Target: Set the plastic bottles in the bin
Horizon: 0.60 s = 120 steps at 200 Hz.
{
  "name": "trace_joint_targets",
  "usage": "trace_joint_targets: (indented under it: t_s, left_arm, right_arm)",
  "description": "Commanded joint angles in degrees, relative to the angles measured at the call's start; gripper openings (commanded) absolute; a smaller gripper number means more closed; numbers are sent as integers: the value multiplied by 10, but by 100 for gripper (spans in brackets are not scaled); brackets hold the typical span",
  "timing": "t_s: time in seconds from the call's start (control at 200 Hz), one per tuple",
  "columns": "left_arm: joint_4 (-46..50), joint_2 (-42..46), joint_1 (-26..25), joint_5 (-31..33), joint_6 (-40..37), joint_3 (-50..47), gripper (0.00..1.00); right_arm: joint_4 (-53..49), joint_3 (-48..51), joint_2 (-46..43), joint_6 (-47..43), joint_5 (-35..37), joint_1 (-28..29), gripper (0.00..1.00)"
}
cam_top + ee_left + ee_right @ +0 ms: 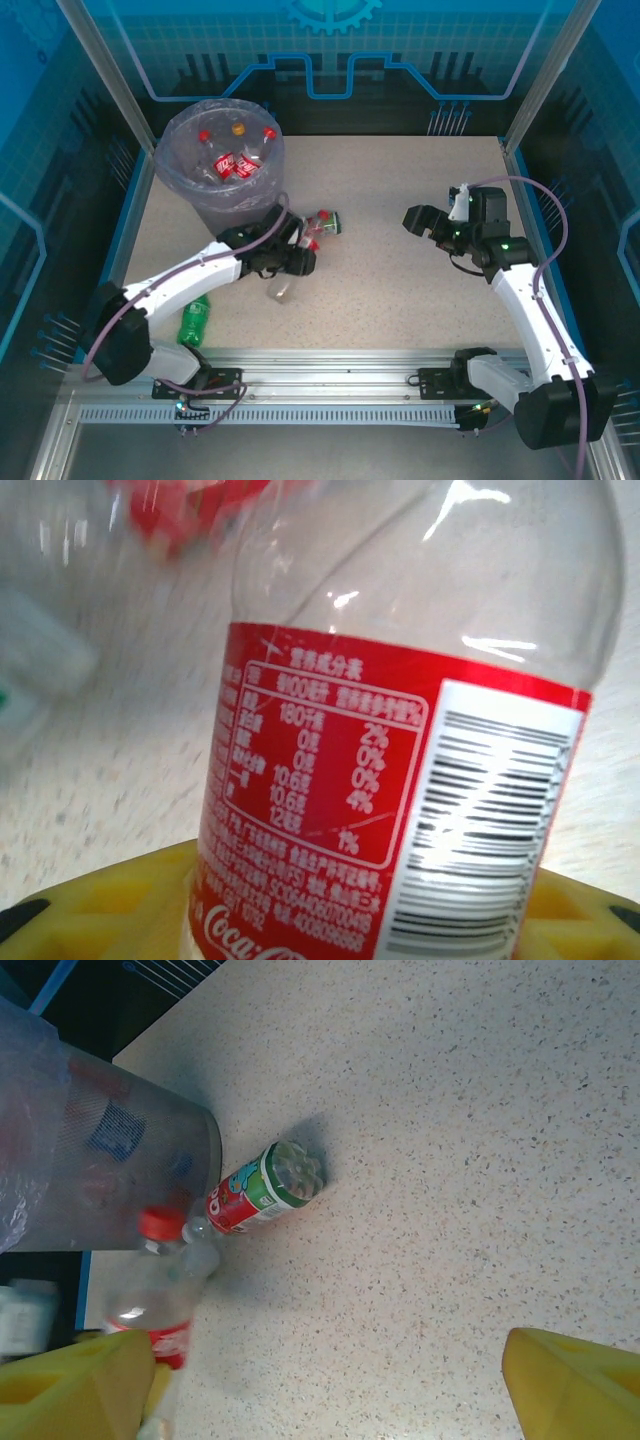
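Bottle [400, 680] in left tool [298, 262], near bin [215, 215]; right tool [320, 1380] spread.

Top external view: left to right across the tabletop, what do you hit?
green bottle → left end effector gripping a red-labelled bottle → lying green-and-red-labelled bottle → right end effector, open

free: table [400, 300] centre | obstacles: bin [210, 212], bottle [322, 222] beside it, maybe touching
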State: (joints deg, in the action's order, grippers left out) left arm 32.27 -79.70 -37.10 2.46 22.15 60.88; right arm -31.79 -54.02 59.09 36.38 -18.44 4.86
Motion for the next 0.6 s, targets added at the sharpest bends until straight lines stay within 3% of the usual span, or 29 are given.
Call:
trace_joint_targets:
  t_s: [0.0, 0.155, 0.28, 0.475, 0.595]
  left_arm:
    - [0, 29, -3, -39, -20, 79, 49]
    - [9, 16, 1, -48, -50, 185, 49]
    - [16, -2, 34, -62, -66, 276, 48]
    - [30, -21, 131, -80, -85, 408, 47]
    - [23, -23, 201, -53, -100, 444, 49]
  right_arm:
    - [-10, -20, -5, 2, 3, 7, 91]
    - [-12, -21, -14, 0, 8, 7, 91]
    - [-10, -22, -19, -2, 9, 7, 91]
    - [-6, -24, -14, -6, 2, 7, 91]
    - [-8, -23, -14, -8, 5, 6, 91]
